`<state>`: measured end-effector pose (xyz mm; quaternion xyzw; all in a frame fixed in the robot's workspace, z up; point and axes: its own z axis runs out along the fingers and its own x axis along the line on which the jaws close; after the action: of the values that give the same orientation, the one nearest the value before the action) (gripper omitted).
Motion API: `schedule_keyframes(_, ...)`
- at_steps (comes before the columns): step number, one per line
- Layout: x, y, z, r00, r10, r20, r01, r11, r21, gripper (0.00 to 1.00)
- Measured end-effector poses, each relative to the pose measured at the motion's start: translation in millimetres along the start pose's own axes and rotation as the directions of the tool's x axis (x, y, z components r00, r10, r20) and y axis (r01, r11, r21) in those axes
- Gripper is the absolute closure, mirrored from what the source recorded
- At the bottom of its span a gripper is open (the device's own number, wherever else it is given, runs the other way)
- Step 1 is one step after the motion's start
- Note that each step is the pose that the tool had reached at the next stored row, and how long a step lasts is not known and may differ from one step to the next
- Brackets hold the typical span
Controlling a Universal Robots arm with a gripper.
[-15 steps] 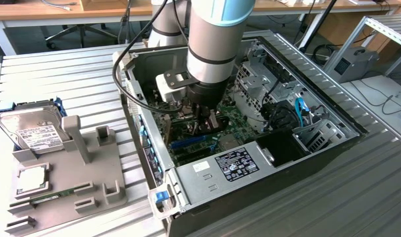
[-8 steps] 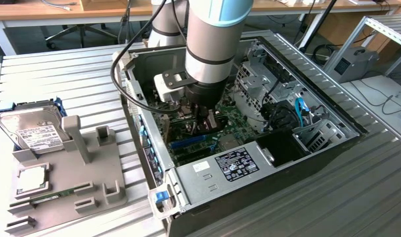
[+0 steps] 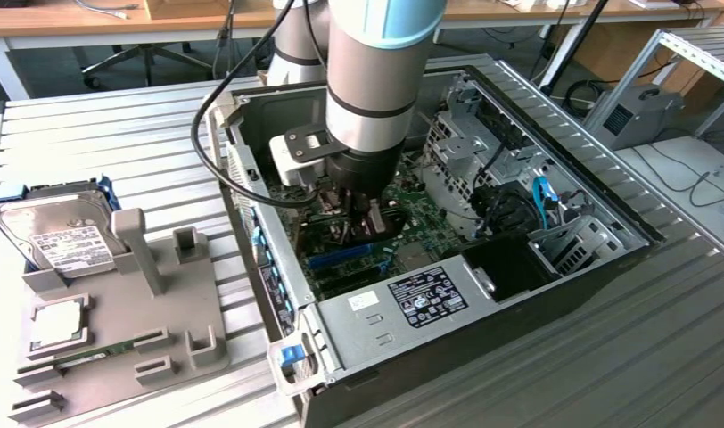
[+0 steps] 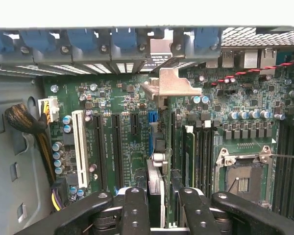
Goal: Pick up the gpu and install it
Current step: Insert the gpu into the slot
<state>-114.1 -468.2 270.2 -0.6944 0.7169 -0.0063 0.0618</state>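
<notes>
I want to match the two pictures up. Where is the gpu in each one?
Exterior view: the gpu is the dark card at the tip of the arm, inside the computer case, near the picture's middle.
Wrist view: the gpu is seen edge-on, running from its silver bracket to the gripper that holds it.
Shared landmark: the green motherboard under the card.

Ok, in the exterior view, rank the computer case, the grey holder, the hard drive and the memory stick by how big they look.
Largest to smallest:
1. computer case
2. grey holder
3. hard drive
4. memory stick
The gaps are plain, so nearness to the camera changes nothing.
</notes>
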Motion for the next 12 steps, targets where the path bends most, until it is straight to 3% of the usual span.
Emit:
schedule_keyframes(4,0.0,0.0,0.5,1.0,-0.003,0.0015,0.003,0.9992,0.0407,0.71)
schedule_keyframes(6,0.0,0.0,0.6,1.0,-0.004,0.002,0.004,0.9985,0.0542,0.71)
schedule_keyframes(12,0.0,0.1,0.7,1.0,-0.004,0.002,0.004,0.9985,0.0546,0.71)
